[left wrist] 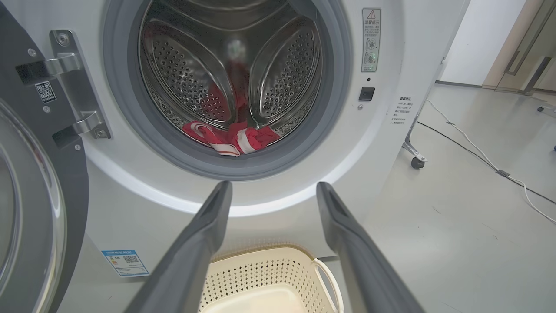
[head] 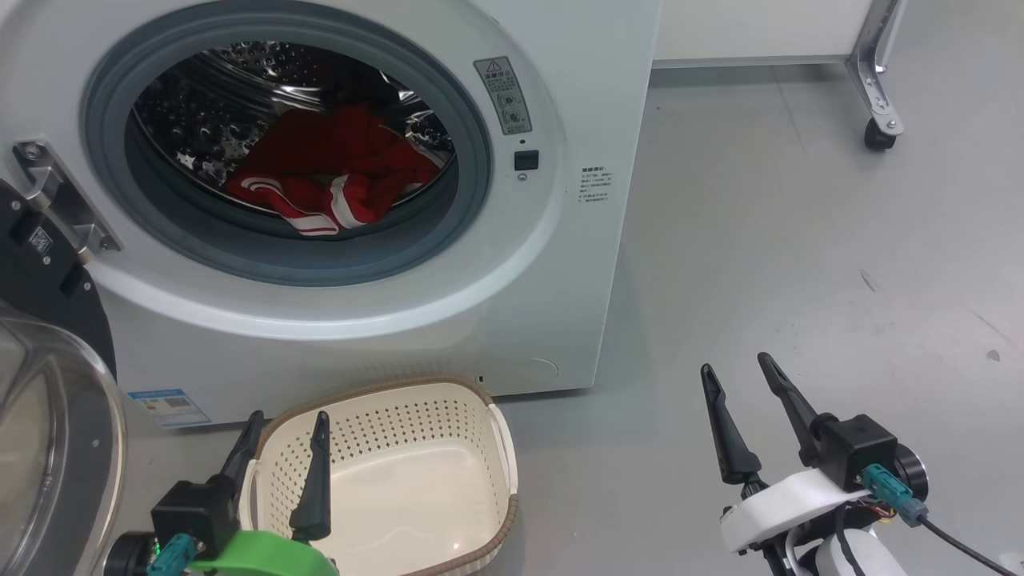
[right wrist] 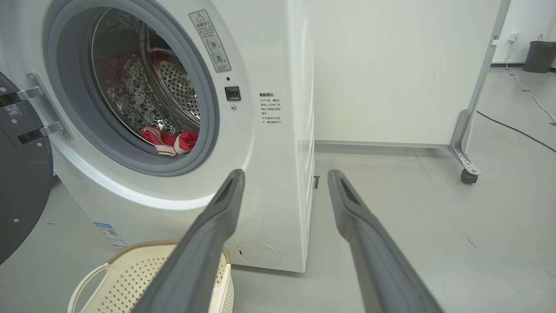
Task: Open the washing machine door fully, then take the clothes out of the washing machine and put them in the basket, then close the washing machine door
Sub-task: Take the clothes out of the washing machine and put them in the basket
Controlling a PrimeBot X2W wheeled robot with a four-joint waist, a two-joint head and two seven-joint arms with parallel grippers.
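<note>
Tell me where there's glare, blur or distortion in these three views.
Head view: specular glints on the perforated steel drum. Left wrist view: red striped clothes mirrored blurrily on the drum's back wall. Right wrist view: near dark fingers look soft.

Washing machine door [head: 48,384] hangs aside; drum mouth [head: 204,100] gapes free.

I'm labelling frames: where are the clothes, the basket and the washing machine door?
clothes [head: 328,172], head view, middle of the red heap.
basket [head: 400,420], head view, perforated far wall.
washing machine door [head: 48,448], head view, clear glass bowl.
</note>
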